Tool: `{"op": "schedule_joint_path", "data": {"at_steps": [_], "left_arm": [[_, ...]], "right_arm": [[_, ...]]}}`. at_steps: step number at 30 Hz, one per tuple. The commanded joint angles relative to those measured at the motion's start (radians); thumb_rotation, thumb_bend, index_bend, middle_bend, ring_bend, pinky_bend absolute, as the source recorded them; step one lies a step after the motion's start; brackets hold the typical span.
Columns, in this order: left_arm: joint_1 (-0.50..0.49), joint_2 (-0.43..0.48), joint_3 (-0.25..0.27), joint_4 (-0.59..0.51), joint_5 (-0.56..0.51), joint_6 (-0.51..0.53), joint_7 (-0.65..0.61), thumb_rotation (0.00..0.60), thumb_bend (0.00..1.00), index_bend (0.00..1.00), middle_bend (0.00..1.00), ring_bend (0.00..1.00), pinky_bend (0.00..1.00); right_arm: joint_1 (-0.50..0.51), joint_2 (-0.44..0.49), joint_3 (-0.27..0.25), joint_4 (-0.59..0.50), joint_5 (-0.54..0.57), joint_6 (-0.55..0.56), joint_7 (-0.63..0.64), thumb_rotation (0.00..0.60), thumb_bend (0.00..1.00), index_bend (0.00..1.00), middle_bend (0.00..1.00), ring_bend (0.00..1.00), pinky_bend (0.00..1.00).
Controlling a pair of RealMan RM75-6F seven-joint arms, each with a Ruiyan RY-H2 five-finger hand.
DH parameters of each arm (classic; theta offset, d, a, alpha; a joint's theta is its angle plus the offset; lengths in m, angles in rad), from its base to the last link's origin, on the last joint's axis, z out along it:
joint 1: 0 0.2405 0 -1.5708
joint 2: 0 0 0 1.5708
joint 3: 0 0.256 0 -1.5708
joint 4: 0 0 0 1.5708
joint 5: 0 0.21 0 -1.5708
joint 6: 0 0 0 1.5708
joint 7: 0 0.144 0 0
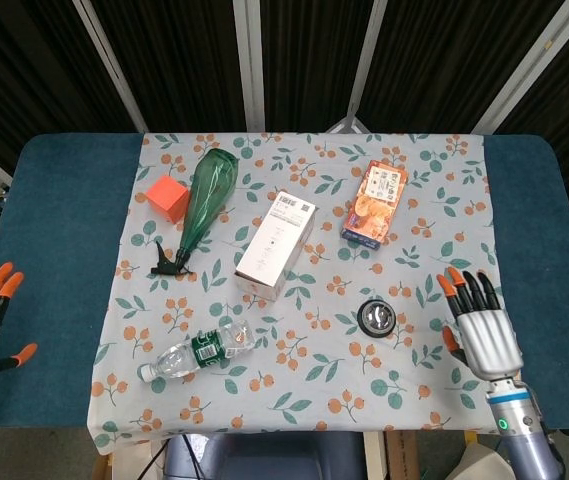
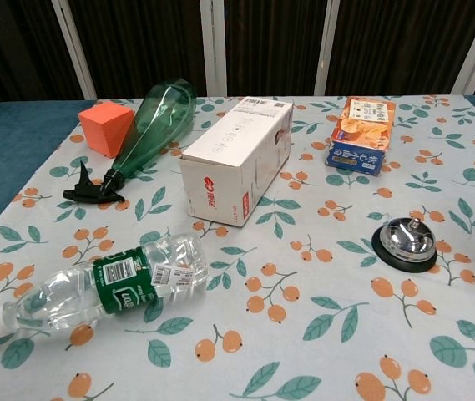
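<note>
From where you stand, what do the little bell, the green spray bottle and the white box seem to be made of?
The call bell looks like polished metal: its dome mirrors the room, on a dark base. The green spray bottle seems to be see-through plastic, glossy, with a black trigger head. The white box looks like matte cardboard, with sharp folded edges and printed labels.

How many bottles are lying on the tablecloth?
2. A green spray bottle lies at the back left beside the orange cube; a clear water bottle lies at the front left. None seems hidden.
</note>
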Motion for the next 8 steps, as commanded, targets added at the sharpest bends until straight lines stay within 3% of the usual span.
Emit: {"op": "schedule_joint_path", "data": {"at_steps": [1, 8], "left_arm": [[0.0, 0.001, 0.001, 0.002, 0.004, 0.002, 0.004, 0.6, 0.01, 0.0, 0.0, 0.0, 0.0], [0.001, 0.005, 0.003, 0.0, 0.002, -0.001, 0.0, 0.6, 0.01, 0.0, 0.0, 0.0, 0.0]], "right_arm": [[-0.053, 0.032, -0.029, 0.023, -0.005, 0.057, 0.022, 0.6, 0.36, 0.0, 0.0, 0.0, 0.0], [-0.103, 0.044, -0.042, 0.04, -0.035, 0.128, 0.062, 0.6, 0.36, 0.0, 0.0, 0.0, 0.0]]}}
